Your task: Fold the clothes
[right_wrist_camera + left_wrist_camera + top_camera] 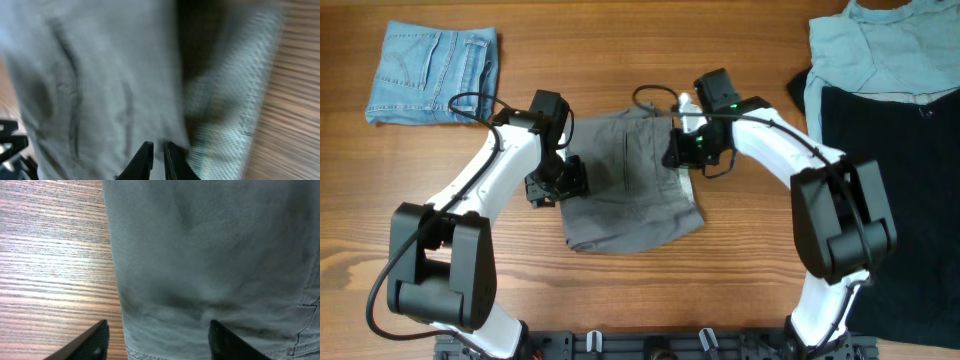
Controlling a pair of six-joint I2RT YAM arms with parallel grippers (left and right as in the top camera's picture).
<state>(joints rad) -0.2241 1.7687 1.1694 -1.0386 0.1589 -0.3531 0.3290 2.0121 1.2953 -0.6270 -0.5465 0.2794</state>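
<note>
The grey-khaki shorts [630, 190] are laid in a folded bundle at the middle of the wooden table [740, 290], with a strip of pale inner fabric [235, 115] exposed along their right edge. The left gripper [560, 182] is placed at the left edge of the shorts, and its fingers [95, 340] are spread wide over the cloth, with nothing clamped. The right gripper [678, 150] is set at the upper right edge, its fingers [145, 157] brought almost together; whether cloth is pinched cannot be told from the blurred view. Folded jeans [433, 72] are seen at the far left, and a pale top [880, 50] and a dark garment [890, 200] at the right.
</note>
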